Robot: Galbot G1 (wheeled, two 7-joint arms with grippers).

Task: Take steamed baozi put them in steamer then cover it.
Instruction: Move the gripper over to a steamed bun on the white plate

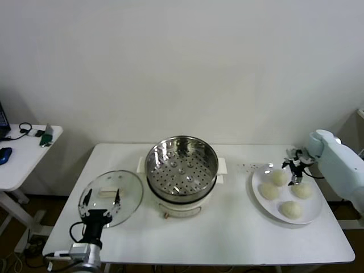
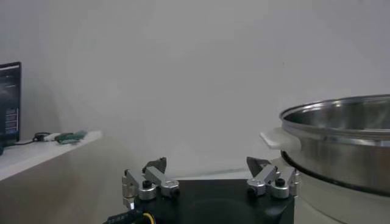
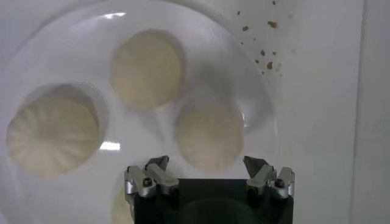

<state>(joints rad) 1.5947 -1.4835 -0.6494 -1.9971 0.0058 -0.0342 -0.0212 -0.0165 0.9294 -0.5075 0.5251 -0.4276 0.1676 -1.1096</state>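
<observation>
A: What's on the desk (image 1: 227, 233)?
B: The empty steamer (image 1: 182, 170) in the middle, its glass cover (image 1: 111, 198) lying just left. Four steamed baozi (image 1: 279, 177) sit on a white plate (image 1: 257, 196) at right.
A: The tools?
B: Right tool (image 1: 295, 169) hangs open over the buns; left tool (image 1: 102, 200) open by the cover.

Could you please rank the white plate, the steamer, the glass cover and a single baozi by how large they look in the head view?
1. Steamer, largest.
2. White plate and glass cover: too alike to rank.
3. A single baozi, clearly smallest; all four buns look about equal.
</observation>
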